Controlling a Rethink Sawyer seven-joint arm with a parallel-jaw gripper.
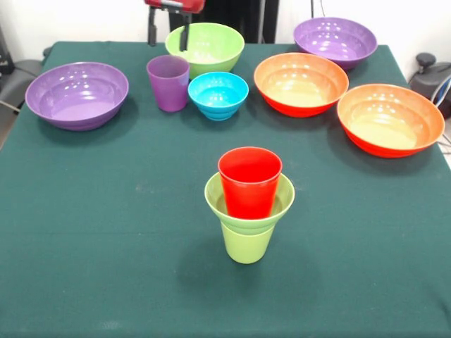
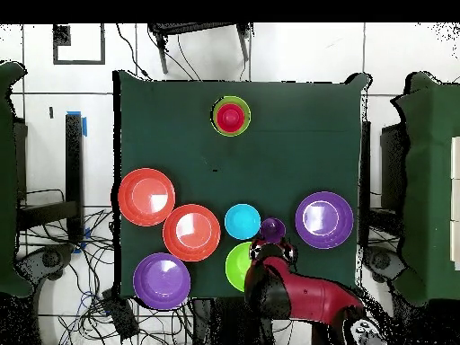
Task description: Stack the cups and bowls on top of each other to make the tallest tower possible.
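The tower stands near the table's front: a lime-green cup [image 1: 246,243], a small lime-green bowl [image 1: 280,201] on it, and a red cup [image 1: 249,182] in that bowl; from overhead it shows as one stack [image 2: 231,116]. The small blue bowl [image 1: 218,94] [image 2: 242,221] stands apart on the cloth beside the purple cup [image 1: 168,82] [image 2: 272,228]. The medium lime-green bowl [image 1: 208,46] [image 2: 235,265] sits behind them. My gripper [image 1: 168,34] [image 2: 272,252] hangs open and empty above the purple cup and the medium green bowl's rim.
Two wide purple bowls [image 1: 77,94] [image 1: 335,41] and two wide orange bowls [image 1: 301,83] [image 1: 390,119] stand in the table's far half. The table's [image 1: 84,232] edges lie close to the outer bowls.
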